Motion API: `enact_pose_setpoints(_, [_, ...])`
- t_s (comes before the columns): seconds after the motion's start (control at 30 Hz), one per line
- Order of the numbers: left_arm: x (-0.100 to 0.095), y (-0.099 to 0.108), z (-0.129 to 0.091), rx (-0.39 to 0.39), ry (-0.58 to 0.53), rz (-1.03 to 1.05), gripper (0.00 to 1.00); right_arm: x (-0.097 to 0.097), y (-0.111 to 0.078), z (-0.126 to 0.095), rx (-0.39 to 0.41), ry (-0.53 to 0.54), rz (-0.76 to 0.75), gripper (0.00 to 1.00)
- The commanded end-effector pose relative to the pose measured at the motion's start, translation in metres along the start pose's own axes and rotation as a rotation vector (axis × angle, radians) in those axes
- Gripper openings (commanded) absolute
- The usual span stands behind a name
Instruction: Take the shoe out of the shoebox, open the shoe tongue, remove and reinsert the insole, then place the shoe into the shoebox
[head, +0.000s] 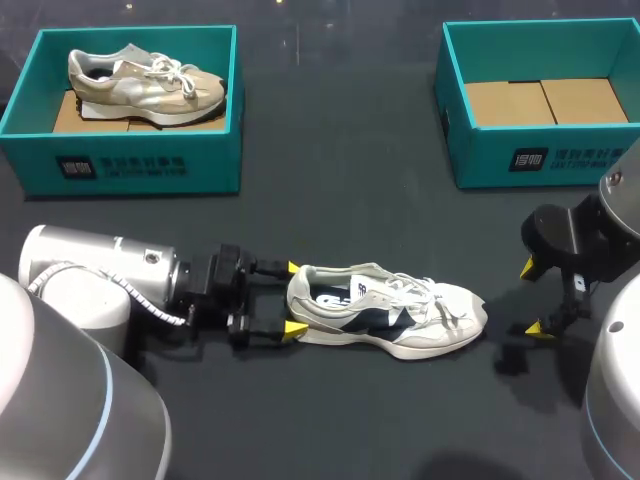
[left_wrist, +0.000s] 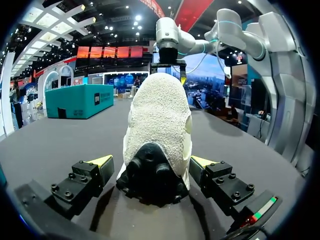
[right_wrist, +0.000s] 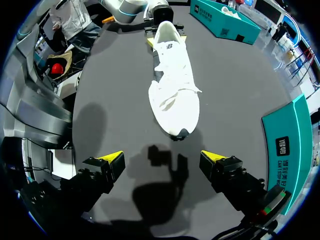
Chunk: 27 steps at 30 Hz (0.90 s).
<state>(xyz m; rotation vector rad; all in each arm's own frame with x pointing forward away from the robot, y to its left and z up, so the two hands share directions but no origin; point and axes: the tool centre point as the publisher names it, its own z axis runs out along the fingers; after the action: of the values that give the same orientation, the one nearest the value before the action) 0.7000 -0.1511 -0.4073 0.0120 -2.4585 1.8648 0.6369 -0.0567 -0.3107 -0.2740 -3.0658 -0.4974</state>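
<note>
A white and navy shoe (head: 385, 318) lies on its sole on the dark table, toe to the right. My left gripper (head: 294, 298) is open and straddles the heel, one yellow tip on each side. In the left wrist view the heel (left_wrist: 157, 125) sits between the fingers (left_wrist: 102, 162) with a small gap at each side. My right gripper (head: 531, 298) stands open just past the toe, apart from it. In the right wrist view the shoe (right_wrist: 175, 85) lies ahead of my open right gripper (right_wrist: 162, 160), toe nearest.
A teal shoebox (head: 120, 165) at the back left holds a beige shoe (head: 145, 82). A second teal shoebox (head: 480, 150) at the back right shows only its cardboard floor. Bare table lies between the boxes.
</note>
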Motion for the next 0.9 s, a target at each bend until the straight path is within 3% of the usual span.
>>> enact_pose_setpoints(0.03, [-0.001,0.001,0.006,-0.004,0.006,0.001,1.0,0.002,0.0,0.0,0.002,-0.003,0.0,1.0])
enact_pose_setpoints(0.9, [0.007,-0.004,0.023,0.008,0.048,0.009,1.0,0.002,0.0,0.0,0.002,-0.003,0.0,1.0])
